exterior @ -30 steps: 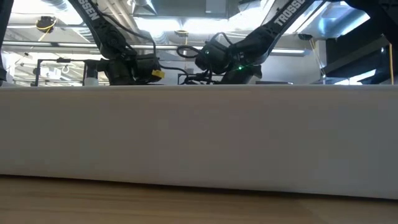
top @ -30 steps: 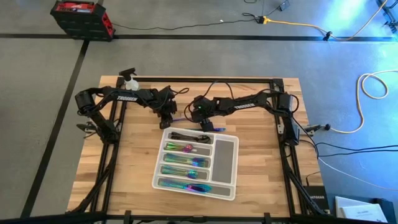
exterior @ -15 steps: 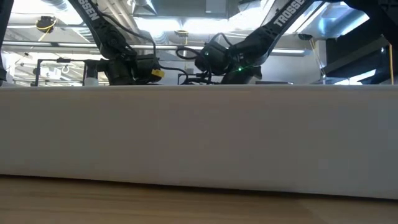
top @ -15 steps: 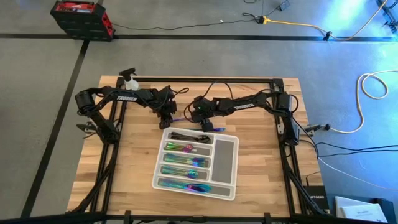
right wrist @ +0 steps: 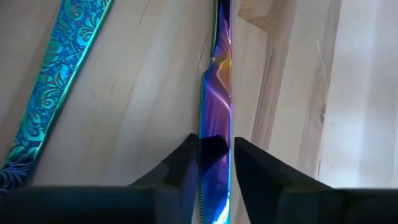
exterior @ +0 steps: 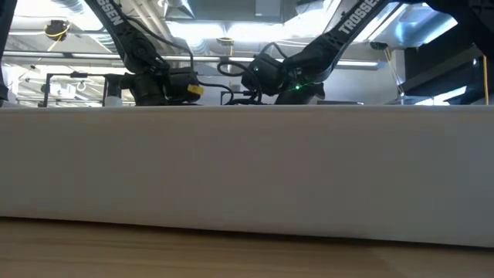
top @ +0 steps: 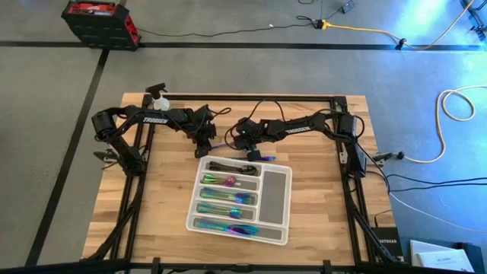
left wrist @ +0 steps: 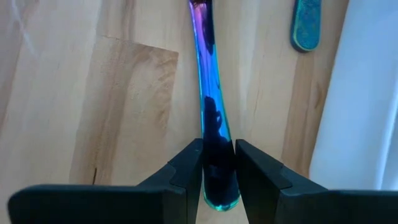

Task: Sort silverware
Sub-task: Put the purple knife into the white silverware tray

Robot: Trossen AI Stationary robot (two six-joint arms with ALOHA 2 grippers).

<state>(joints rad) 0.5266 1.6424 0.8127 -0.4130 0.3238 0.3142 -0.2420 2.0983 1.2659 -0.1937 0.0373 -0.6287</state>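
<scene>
the right gripper [right wrist: 214,163] is closing its fingers onto a knife [right wrist: 216,106] lying on the table beyond the tray's [top: 275,183] far edge, so a lift can follow. to its left, the left gripper [left wrist: 218,168] clamps a blue handle [left wrist: 208,87].

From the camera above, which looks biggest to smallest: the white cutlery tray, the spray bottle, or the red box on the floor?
1. Cutlery tray, clearly largest.
2. Red box.
3. Spray bottle, smallest.
The box lies on the floor, farther from the camera, so its real size may be greater than it looks.
</scene>
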